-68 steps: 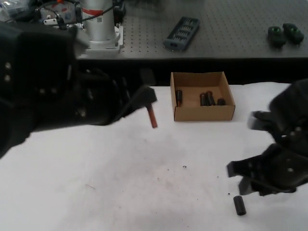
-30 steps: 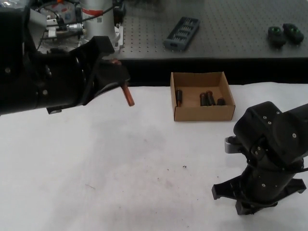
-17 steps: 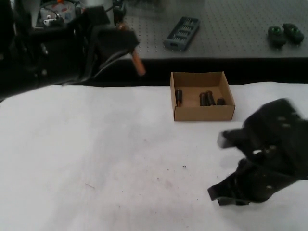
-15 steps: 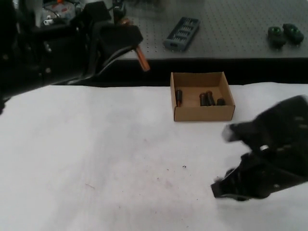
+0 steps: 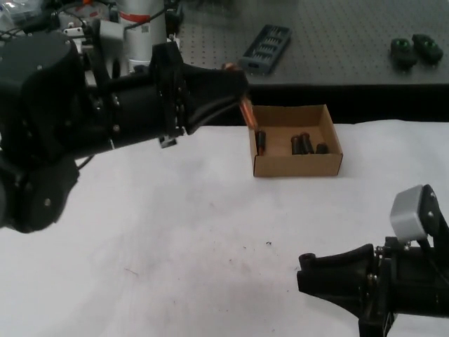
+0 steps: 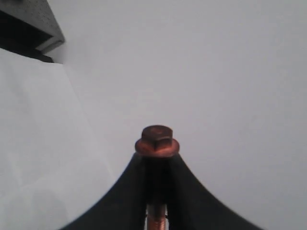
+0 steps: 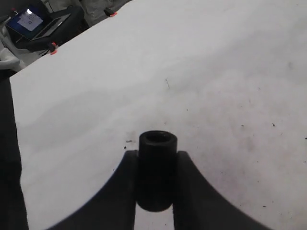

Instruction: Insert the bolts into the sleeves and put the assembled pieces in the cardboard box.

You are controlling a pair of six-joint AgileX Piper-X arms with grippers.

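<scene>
Two-arm assembly bench, high and wrist views. The left gripper [image 5: 240, 98] hung above the far part of the tabletop [image 5: 175, 232], just left of the cardboard box [image 5: 298, 166]. Its jaws were clamped on the shank of a copper bolt [image 5: 246, 114]. In the high view the bolt's long axis slanted downward, and its lower end lay just beside the box's left wall. In the left wrist view the left gripper [image 6: 157, 165] held the bolt [image 6: 157, 142] crosswise to the jaws, with the hexagonal head standing out above them.

The right gripper [image 5: 306, 272] lay low over the near right of the tabletop and pointed toward the left. In the right wrist view the right gripper [image 7: 157, 165] had its jaws closed on a black sleeve [image 7: 157, 172]. The sleeve's long axis ran across the jaws, and its open bore faced upward.

The box stood open-topped at the far edge of the white cover [image 5: 105, 295], with several dark pieces [image 5: 302, 144] lying inside. A broad stretch of the cover, marked by a few dark specks, separated the two grippers. Beyond the cover's far edge lay a perforated plate [image 5: 337, 42] carrying a dark rack [image 5: 265, 48].
</scene>
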